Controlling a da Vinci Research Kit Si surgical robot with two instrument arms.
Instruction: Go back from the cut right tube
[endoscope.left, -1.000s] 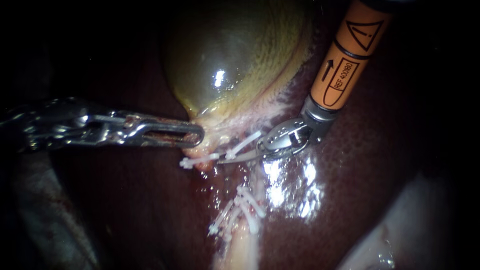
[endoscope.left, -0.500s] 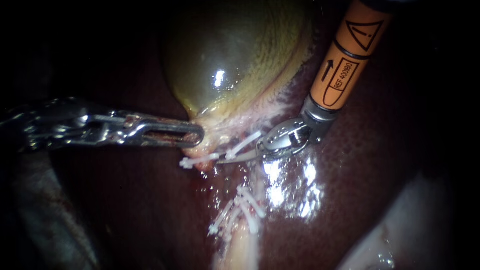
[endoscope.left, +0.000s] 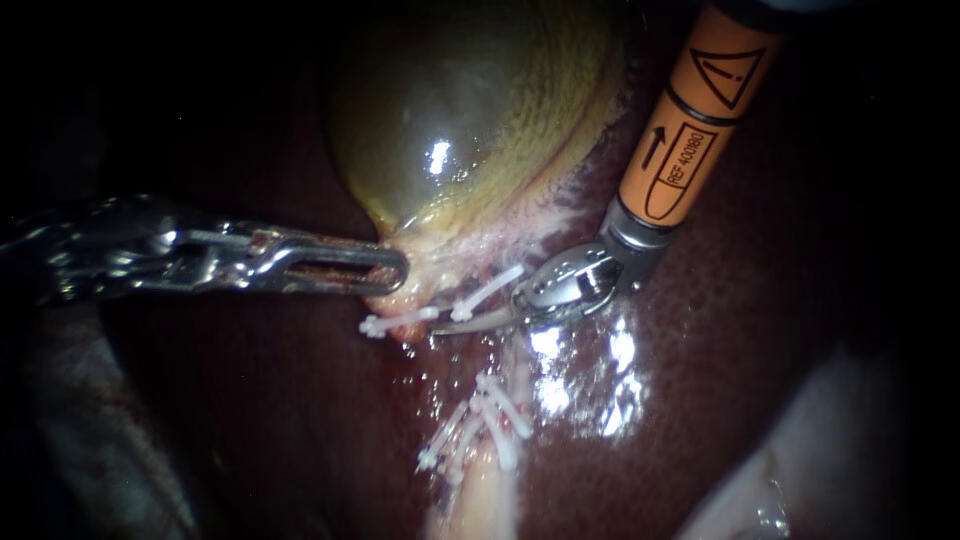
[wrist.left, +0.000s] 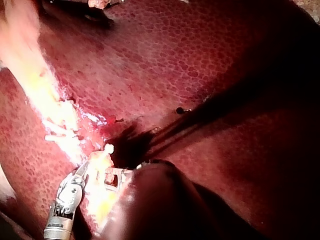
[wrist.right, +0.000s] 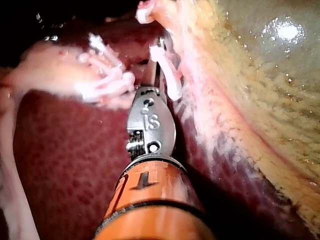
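1. Endoscope: our L instrument (endoscope.left: 395, 272) is clenched on the gallbladder (endoscope.left: 450, 120) neck. R instrument (endoscope.left: 455, 320) has blades together, grasping nothing, tip btwn upper clips (endoscope.left: 487, 290) and cut tube (endoscope.left: 485, 490) stump below.
2. L wrist: our jaws sit on pale tissue, R instrument just beside.
3. R wrist: blades lie amid clips, liver (wrist.right: 50, 150) beside.

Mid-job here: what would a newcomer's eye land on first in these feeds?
The right instrument, its orange shaft slanting in from the endoscope view's upper right, and the glossy yellow-green gallbladder beside it. Then the white clips: two at that instrument's tip, a cluster on the pale tube below. The steel left instrument reaches the gallbladder's neck from the left.
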